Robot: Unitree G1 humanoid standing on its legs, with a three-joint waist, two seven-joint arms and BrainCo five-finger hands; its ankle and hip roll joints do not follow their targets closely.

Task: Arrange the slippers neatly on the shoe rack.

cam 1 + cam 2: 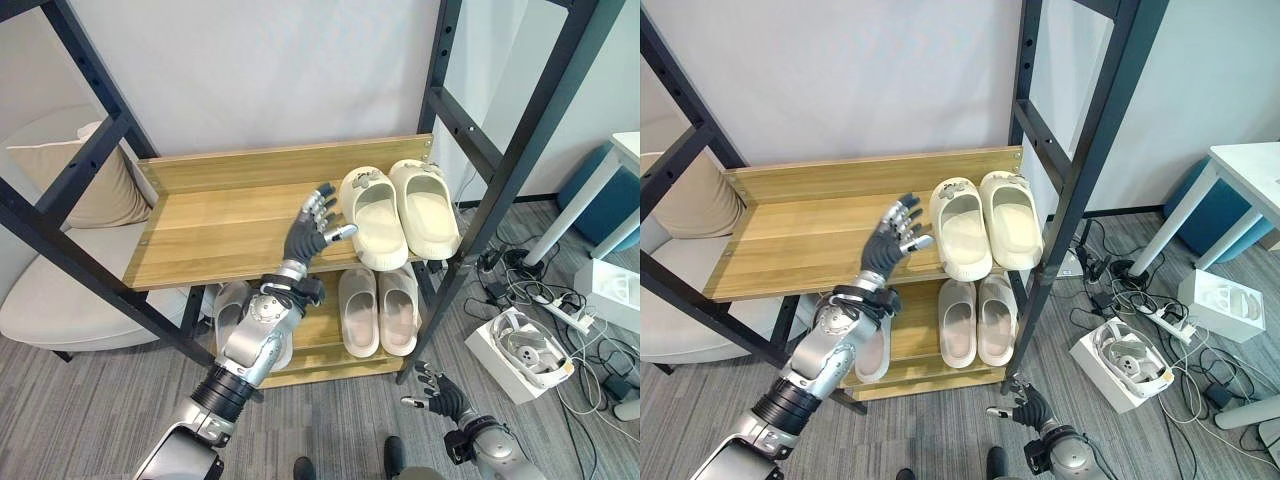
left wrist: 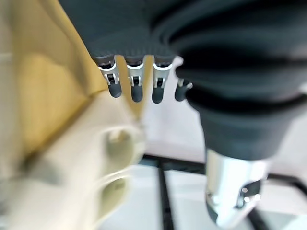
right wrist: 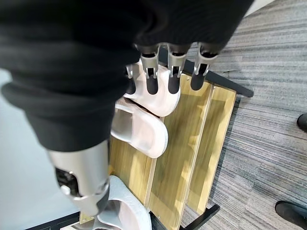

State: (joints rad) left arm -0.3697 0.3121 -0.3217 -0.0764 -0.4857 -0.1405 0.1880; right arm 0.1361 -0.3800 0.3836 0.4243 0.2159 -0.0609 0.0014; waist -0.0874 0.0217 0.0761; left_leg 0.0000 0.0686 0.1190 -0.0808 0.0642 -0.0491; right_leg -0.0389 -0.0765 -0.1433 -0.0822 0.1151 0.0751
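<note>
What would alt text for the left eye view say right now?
The left robot hand hovers open over the upper wooden shelf, beside a cream pair of slippers at the shelf's right end. A paler pair and a single slipper sit on the lower shelf, and the right robot hand hangs open near the floor.
</note>
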